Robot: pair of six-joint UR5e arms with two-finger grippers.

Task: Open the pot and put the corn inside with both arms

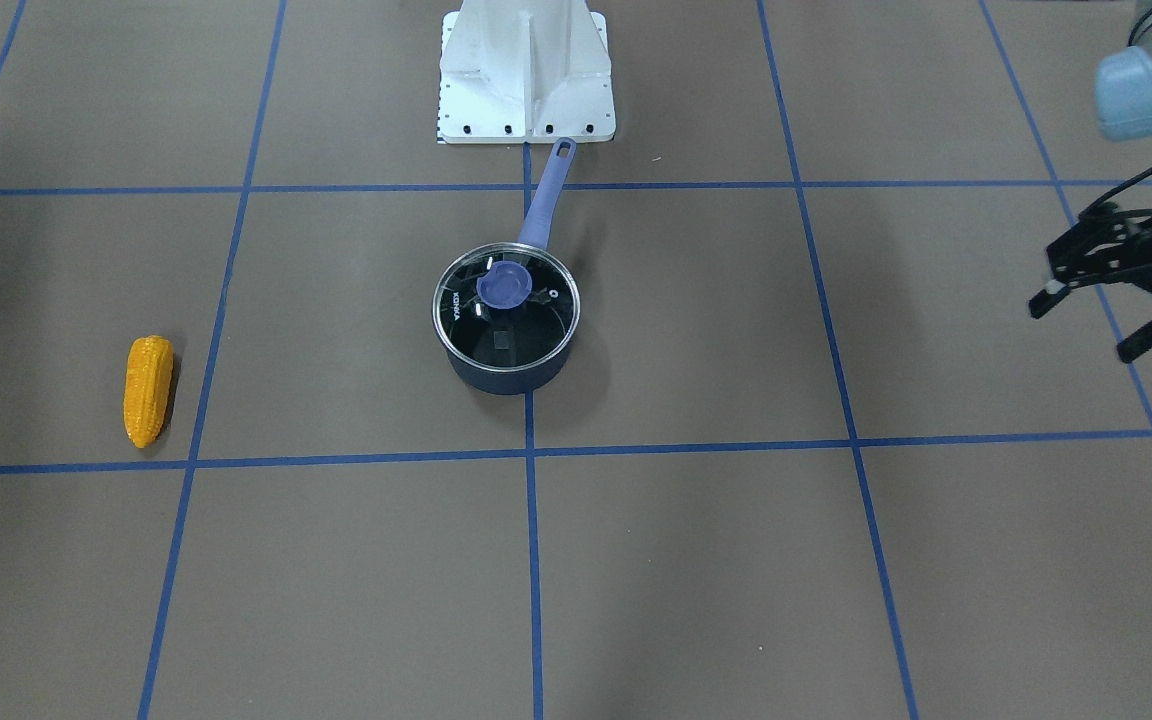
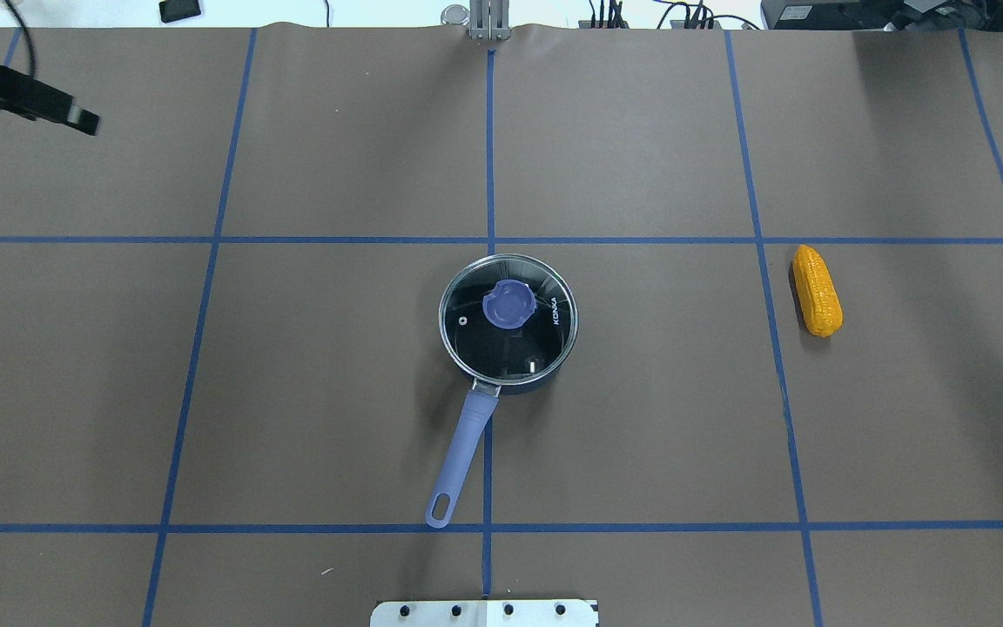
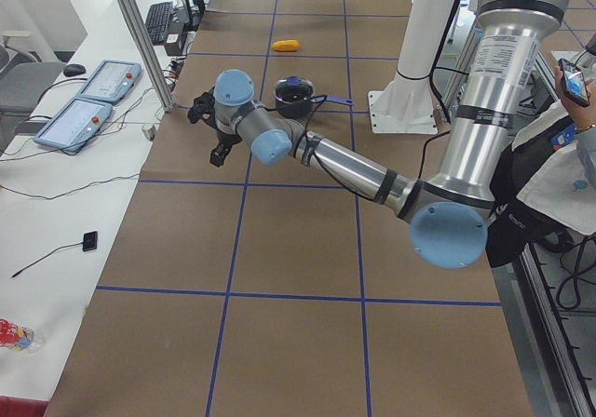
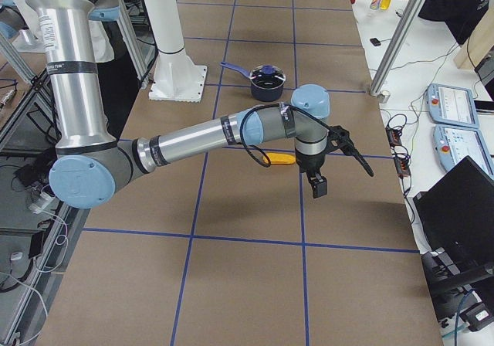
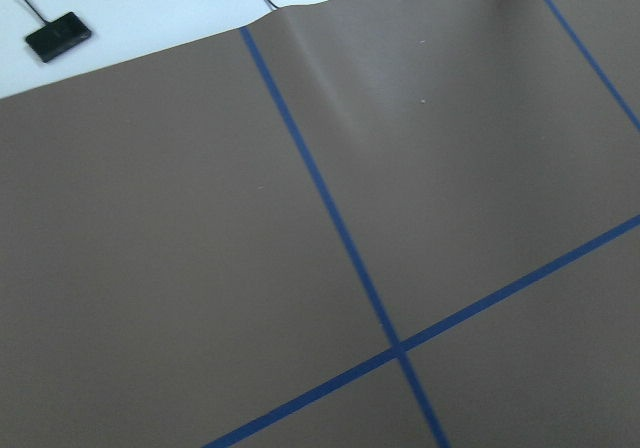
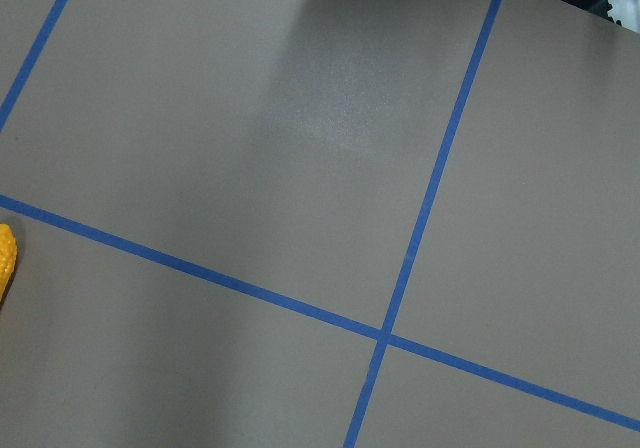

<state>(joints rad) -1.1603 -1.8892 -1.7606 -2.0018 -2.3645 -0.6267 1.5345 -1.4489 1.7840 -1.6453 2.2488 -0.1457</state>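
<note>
Likely the slick, breakable lid (image 2: 477, 345) is best taken by its knob (image 2: 508, 306), the light corn (image 2: 817, 290) mid-cob — left gripper (image 1: 1083, 328) is seen spread, empty; right gripper (image 4: 343, 178) likewise.

Overhead and front-facing cameras look steeply down from opposite sides, sharing the central pot (image 1: 508, 378).

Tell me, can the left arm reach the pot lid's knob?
Probably yes: the left gripper hangs open off to one side, and nothing stands between it and the blue knob of the glass lid on the pot.
</note>
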